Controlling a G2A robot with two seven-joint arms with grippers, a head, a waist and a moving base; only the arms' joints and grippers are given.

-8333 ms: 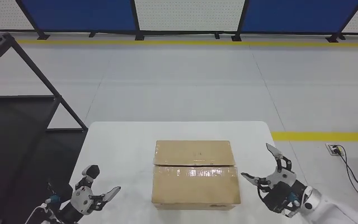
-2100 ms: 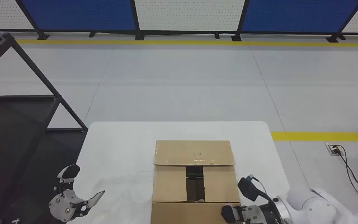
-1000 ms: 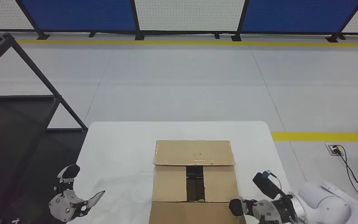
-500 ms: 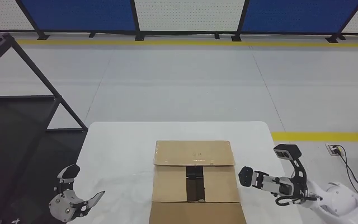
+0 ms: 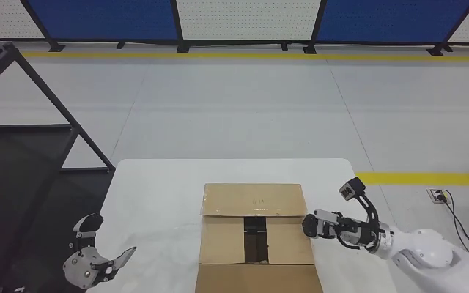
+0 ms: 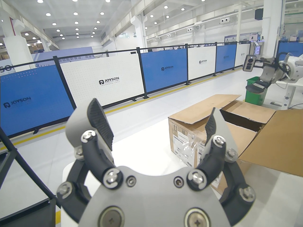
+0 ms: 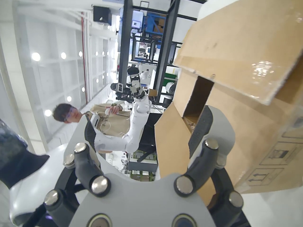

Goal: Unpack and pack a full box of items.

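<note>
A brown cardboard box [image 5: 253, 199] stands in the middle of the white table [image 5: 154, 198]. Its near outer flap [image 5: 256, 280] is folded out toward me. The two inner flaps lie flat with a dark gap [image 5: 255, 245] between them. My right gripper [image 5: 330, 209] is open at the box's right side, one finger close beside the right inner flap's edge. In the right wrist view the open right gripper [image 7: 145, 128] faces the box side [image 7: 236, 124]. My left gripper [image 5: 106, 245] hangs open off the table's left front corner, empty, the box [image 6: 196, 128] beyond it [image 6: 156, 124].
A black metal rack [image 5: 44, 146] stands left of the table. Blue and white partition panels [image 5: 249, 18] line the far floor behind a yellow line. A green bin [image 6: 254, 90] sits beyond the box. Bare table surface lies left and behind the box.
The near outer flap has been folded out, uncovering the inner flaps. The right gripper moved from the box's front right corner to its right side. The left gripper drew back left, then stayed.
</note>
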